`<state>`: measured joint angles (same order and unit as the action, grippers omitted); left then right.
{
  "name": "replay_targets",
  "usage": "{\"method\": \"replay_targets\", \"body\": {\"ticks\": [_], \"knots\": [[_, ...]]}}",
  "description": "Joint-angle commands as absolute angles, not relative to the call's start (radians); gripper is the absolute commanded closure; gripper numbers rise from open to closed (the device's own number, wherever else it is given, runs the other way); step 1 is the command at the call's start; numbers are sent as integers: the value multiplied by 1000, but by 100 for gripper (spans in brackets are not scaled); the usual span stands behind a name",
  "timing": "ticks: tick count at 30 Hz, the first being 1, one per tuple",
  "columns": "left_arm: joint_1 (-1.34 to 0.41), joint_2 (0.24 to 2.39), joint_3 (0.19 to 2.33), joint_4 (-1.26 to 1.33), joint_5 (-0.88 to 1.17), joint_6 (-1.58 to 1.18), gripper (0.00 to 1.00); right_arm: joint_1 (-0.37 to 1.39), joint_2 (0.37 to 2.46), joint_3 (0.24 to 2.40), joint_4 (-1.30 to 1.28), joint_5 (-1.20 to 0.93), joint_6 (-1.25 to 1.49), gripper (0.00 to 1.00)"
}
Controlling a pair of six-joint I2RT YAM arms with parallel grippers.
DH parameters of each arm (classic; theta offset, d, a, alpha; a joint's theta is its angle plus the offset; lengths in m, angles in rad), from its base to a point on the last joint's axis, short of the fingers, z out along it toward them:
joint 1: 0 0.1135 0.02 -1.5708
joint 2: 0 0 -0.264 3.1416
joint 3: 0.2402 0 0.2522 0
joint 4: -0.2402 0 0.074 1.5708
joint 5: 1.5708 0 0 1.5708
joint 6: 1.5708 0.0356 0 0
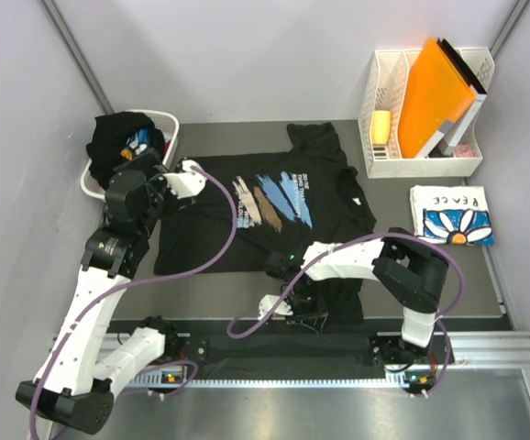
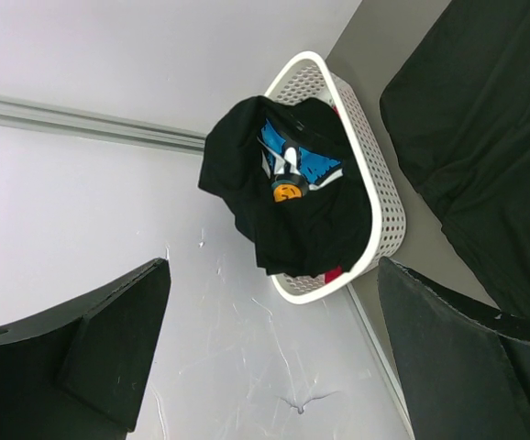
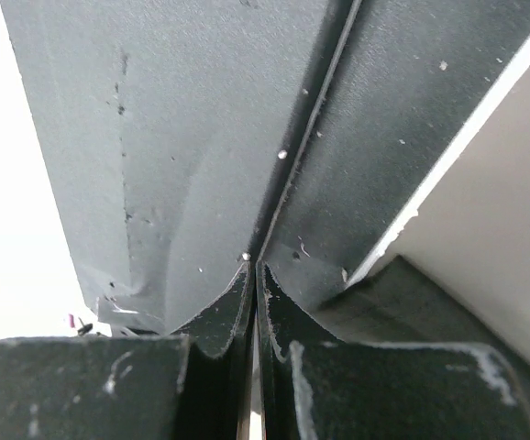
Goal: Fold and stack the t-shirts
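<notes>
A black t-shirt with a blue, white and tan brush-stroke print (image 1: 265, 197) lies spread flat on the dark mat. It also shows in the left wrist view (image 2: 485, 137). My right gripper (image 1: 288, 293) is low at the shirt's near hem, jaws pressed together on the black fabric (image 3: 201, 137); a groove in the dark strip along the table's near edge runs up from the fingertips of this gripper (image 3: 253, 268). My left gripper (image 1: 192, 171) hovers open and empty over the shirt's left edge, beside the basket; its jaws stand wide apart in the left wrist view (image 2: 272, 275). A folded white daisy tee (image 1: 453, 214) lies at the right.
A white laundry basket (image 1: 169, 121) at the back left holds bunched black clothes (image 2: 292, 211). A white file rack (image 1: 421, 167) with an orange folder (image 1: 435, 92) stands at the back right. A rail runs along the near table edge (image 1: 485, 344).
</notes>
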<state>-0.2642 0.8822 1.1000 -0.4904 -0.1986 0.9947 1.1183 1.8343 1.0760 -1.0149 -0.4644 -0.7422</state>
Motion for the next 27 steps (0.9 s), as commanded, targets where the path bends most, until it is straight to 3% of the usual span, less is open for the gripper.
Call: {"method": "replay_targets", "body": {"ticks": [1, 8, 14, 20, 27], "knots": [[-264, 876, 1123, -433, -181, 1005, 1, 1117, 1740, 1138, -1023, -439, -764, 100], [-265, 853, 1077, -494, -140, 1014, 1, 889, 1644, 1235, -902, -212, -690, 96], [-265, 850, 1033, -669, -17, 1034, 1, 643, 1719, 1302, -880, -184, -624, 96], [-265, 873, 908, -661, -32, 1029, 1, 483, 1772, 1291, -766, -86, -559, 95], [-267, 1015, 853, -482, -106, 957, 1, 404, 1721, 1426, -648, 89, -545, 87]]}}
